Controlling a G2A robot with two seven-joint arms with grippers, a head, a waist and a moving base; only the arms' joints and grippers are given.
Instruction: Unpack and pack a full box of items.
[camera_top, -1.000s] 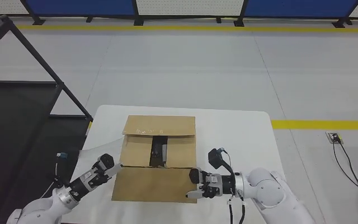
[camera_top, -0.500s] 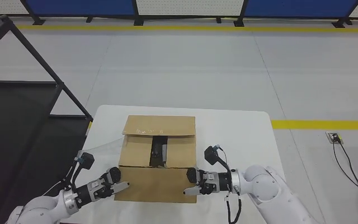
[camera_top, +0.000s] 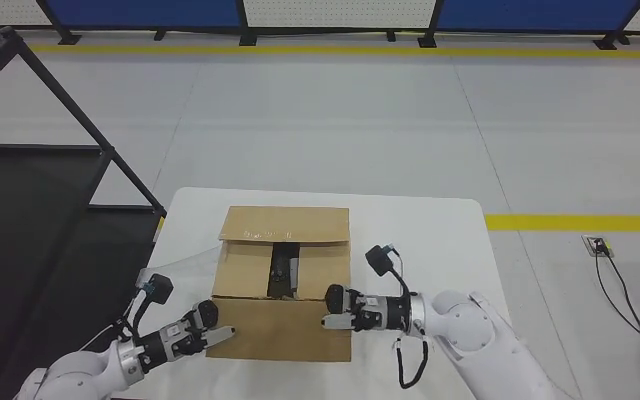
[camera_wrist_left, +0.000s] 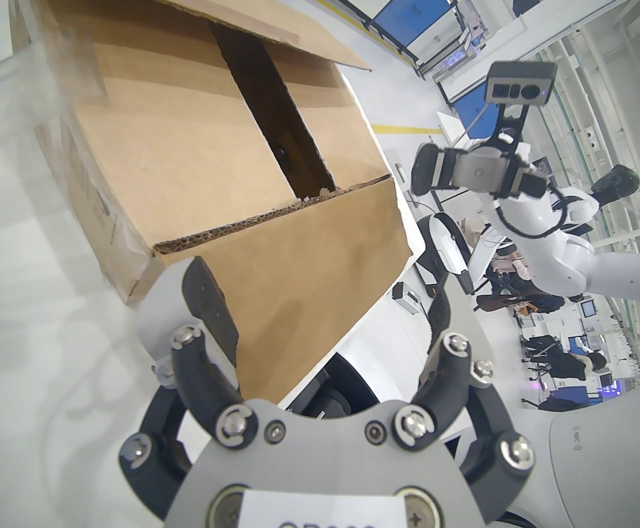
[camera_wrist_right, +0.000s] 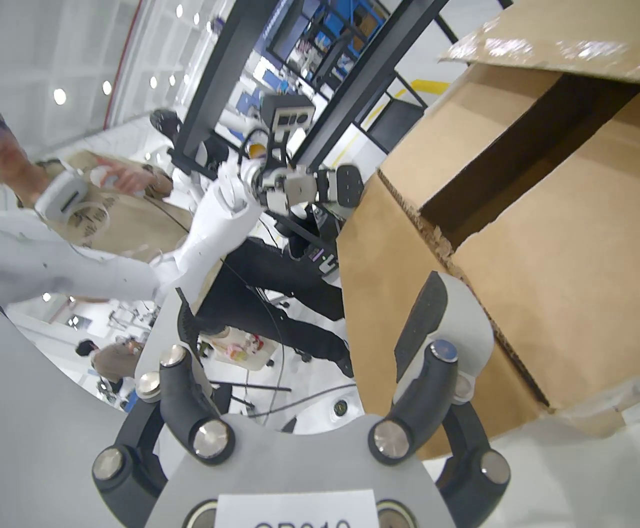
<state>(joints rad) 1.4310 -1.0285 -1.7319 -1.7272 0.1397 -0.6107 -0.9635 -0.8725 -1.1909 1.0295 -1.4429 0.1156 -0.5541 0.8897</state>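
Right now your box (camera_top: 300, 270) sits mid-bench (camera_top: 430, 230). Its two inner flaps are folded in with a dark gap between them, and the near flap (camera_top: 280, 335) stretches toward the bench's near edge. Your left gripper (camera_top: 217, 333) is at that flap's left corner, jaws spread wide and pinching nothing. Your right gripper (camera_top: 328, 312) is at the flap's right end, jaws likewise spread.

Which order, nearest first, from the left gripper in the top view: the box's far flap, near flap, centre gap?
1. Near flap, right beside the left gripper.
2. Centre gap, mid-lid.
3. Far flap, farthest back.
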